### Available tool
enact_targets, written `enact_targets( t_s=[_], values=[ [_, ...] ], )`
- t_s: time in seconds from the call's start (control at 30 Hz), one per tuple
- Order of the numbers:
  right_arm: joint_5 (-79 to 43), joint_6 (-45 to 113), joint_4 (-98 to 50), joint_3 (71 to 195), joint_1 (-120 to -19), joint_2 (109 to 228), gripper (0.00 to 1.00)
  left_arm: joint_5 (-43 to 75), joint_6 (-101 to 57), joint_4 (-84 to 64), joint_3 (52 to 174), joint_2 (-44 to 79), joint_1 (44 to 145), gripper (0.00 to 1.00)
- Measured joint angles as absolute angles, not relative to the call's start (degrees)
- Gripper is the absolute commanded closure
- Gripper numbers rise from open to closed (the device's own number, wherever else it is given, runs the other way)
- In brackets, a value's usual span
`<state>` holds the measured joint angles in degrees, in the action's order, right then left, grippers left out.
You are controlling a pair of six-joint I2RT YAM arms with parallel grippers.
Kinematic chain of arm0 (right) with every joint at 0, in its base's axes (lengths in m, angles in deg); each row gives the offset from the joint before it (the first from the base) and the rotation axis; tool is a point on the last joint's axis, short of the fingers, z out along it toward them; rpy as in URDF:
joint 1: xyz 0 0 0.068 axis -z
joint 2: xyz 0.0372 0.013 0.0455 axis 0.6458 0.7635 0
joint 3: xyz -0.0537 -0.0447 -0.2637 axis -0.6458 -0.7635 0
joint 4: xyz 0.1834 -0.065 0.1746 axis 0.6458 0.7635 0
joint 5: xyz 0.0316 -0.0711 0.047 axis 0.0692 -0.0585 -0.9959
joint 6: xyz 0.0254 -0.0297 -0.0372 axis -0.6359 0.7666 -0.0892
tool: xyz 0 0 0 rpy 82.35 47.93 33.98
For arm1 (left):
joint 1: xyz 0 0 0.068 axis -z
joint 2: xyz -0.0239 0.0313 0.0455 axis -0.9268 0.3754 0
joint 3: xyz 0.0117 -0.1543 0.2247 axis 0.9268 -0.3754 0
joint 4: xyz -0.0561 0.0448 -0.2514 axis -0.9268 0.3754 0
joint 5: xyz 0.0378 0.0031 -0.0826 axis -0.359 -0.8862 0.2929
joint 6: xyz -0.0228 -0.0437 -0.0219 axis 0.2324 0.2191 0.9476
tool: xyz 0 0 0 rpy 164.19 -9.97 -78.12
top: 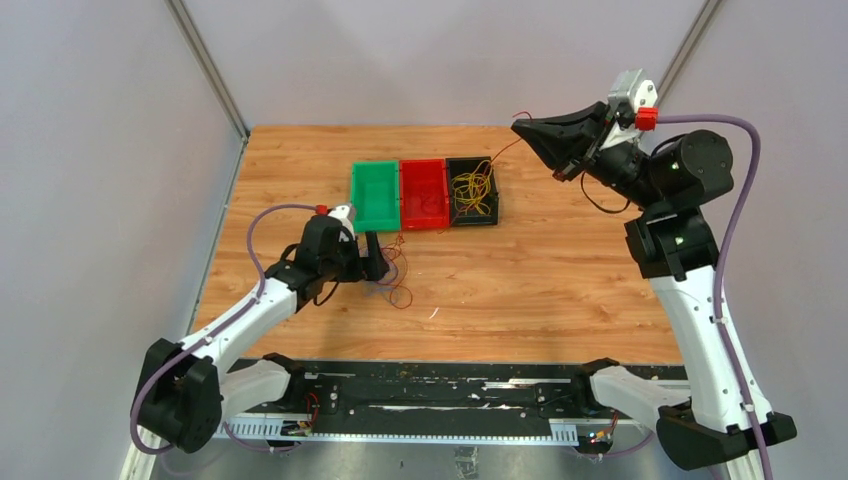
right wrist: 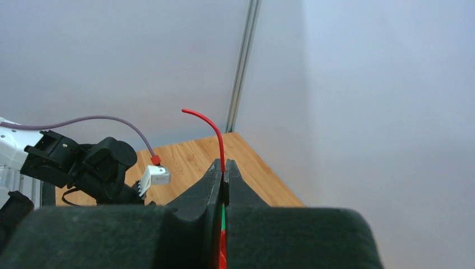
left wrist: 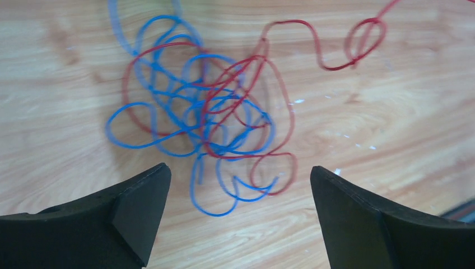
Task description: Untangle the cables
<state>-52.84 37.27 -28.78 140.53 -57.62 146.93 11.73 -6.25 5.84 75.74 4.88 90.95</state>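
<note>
On my overhead feed the left claw (top: 385,262) sits low over the table (top: 580,280), left of centre and just on the near side of the green bin (top: 376,195). Its wrist camera shows the two fingers (left wrist: 134,207) spread wide, with the red and blue tangle (left wrist: 207,123) lying flat on the wood just beyond the tips and clear of both pads. In that knot the blue loops crowd the left side and the red loops the right, and they cross one another many times in the middle. One red strand trails off up to the right and closes in a small loop. From above, the same tangle reads as a small scribble just right of the claw. The right claw (top: 520,125) is raised well above the table at the far right, pointing left. Its fingers are pressed together and pinch a single red cable (right wrist: 217,137). A short end curls up out of the tips, and in the overhead view a fine red line runs from the claw down toward the black bin (top: 495,200). That bin is the rightmost of three touching bins, with the red bin (top: 424,195) in the middle, and it holds a heap of yellow cables (top: 470,188). I cannot tell whether the red cable's lower end lies inside it.
</note>
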Motion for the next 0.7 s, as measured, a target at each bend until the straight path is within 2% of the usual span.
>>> enact_targets(
  t_s=[0.17, 0.3, 0.37, 0.43, 0.5, 0.6, 0.63, 0.7],
  values=[
    [-55.2, 35.5, -28.1, 145.6, -57.6, 150.1, 1.00, 16.7, -8.1, 1.4, 74.7, 4.4, 92.9, 0.00],
    [-56.6, 32.9, -28.0, 149.3, -57.6, 153.2, 1.00, 17.5, -8.2, -2.1, 74.8, 9.4, 93.1, 0.01],
    [-57.4, 31.0, -28.7, 150.8, -57.6, 154.3, 1.00, 17.5, -8.2, -3.2, 75.2, 13.2, 93.2, 0.08],
    [-57.9, 29.4, -29.7, 152.0, -57.6, 154.9, 1.00, 17.3, -7.8, -4.0, 76.1, 17.4, 93.4, 0.21],
    [-58.1, 28.1, -30.3, 153.6, -57.6, 155.3, 1.00, 17.0, -7.4, -4.6, 77.3, 21.7, 93.6, 0.39],
    [-57.6, 27.8, -30.2, 156.4, -57.6, 155.5, 1.00, 16.1, -7.1, -4.8, 79.1, 25.6, 93.7, 0.69],
    [-57.0, 28.3, -29.9, 157.2, -57.6, 155.5, 1.00, 15.6, -6.4, -4.9, 79.5, 26.1, 93.7, 0.84],
    [-54.5, 30.2, -28.1, 159.6, -57.6, 155.5, 1.00, 13.6, -6.4, -4.7, 80.1, 26.4, 93.7, 1.00]
  ],
)
